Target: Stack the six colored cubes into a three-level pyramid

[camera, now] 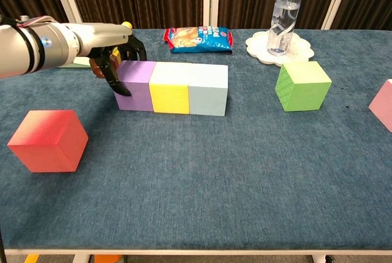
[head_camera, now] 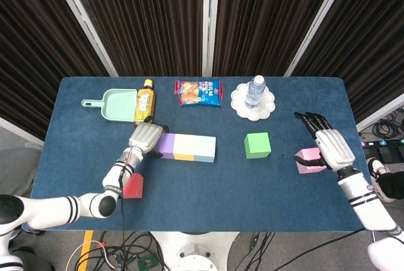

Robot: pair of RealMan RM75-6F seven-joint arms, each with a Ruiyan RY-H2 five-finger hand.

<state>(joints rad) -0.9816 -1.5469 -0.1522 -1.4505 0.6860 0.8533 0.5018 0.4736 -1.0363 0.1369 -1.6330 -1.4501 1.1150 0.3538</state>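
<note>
A purple cube [camera: 137, 85], a yellow cube [camera: 171, 88] and a light blue cube [camera: 208, 89] stand touching in a row at mid table. My left hand [camera: 113, 60] grips the purple cube, with its thumb in front and its fingers behind. A red cube [camera: 48, 140] sits alone near the front left. A green cube [camera: 302, 84] stands right of the row. A pink cube [head_camera: 308, 160] lies at the far right, with my right hand [head_camera: 328, 144] hovering just over its right edge, fingers stretched out and apart.
Along the back of the blue table [camera: 220, 177] are a mint dustpan [head_camera: 113, 104], a yellow-capped tea bottle [head_camera: 145, 101], a snack bag [camera: 198, 38] and a water bottle [camera: 282, 16] on a white plate [camera: 277, 48].
</note>
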